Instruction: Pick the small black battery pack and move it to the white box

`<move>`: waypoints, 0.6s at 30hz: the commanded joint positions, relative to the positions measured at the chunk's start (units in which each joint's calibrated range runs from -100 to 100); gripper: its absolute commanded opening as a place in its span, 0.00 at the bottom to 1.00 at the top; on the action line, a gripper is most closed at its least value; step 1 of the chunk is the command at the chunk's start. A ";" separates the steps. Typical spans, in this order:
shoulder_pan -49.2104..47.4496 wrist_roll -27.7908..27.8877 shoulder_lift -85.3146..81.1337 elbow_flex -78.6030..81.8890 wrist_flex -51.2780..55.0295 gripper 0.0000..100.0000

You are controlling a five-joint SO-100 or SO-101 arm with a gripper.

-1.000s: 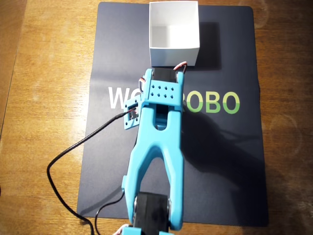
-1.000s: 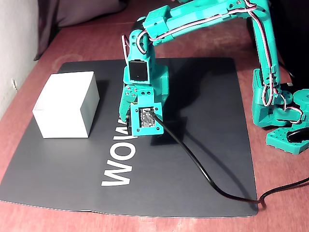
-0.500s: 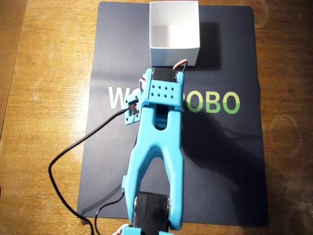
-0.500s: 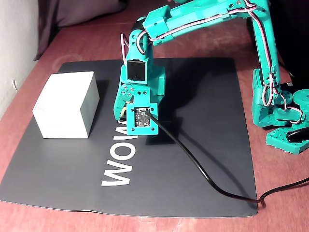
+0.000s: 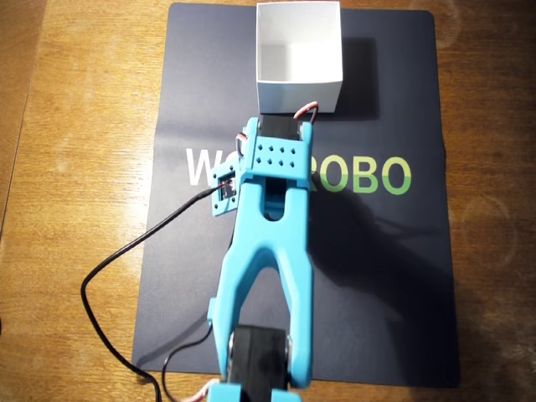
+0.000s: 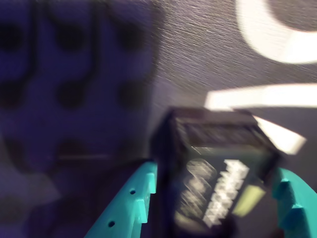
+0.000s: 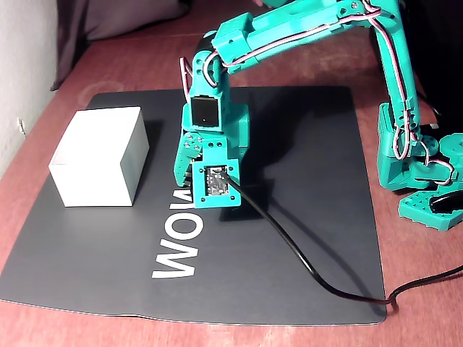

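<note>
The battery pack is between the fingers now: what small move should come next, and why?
Probably close fully and lift a little. In the wrist view the battery pack sits between the two fingers of the gripper, low over the mat; whether they grip it is unclear. The white box stands apart, to the left in the fixed view.

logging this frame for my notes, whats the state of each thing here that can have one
small black rectangular battery pack: between the two teal fingers; blurred, contact unclear
teal two-finger gripper: lowered to the mat, a finger each side of the pack
square white cardboard box: lidless, upright, empty
dark rectangular mat: flat under arm and box
</note>
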 commanded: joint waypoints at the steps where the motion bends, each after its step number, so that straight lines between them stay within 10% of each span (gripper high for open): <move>1: -0.58 0.18 0.83 -2.07 0.51 0.26; 18: -0.46 0.23 0.92 -2.71 1.91 0.14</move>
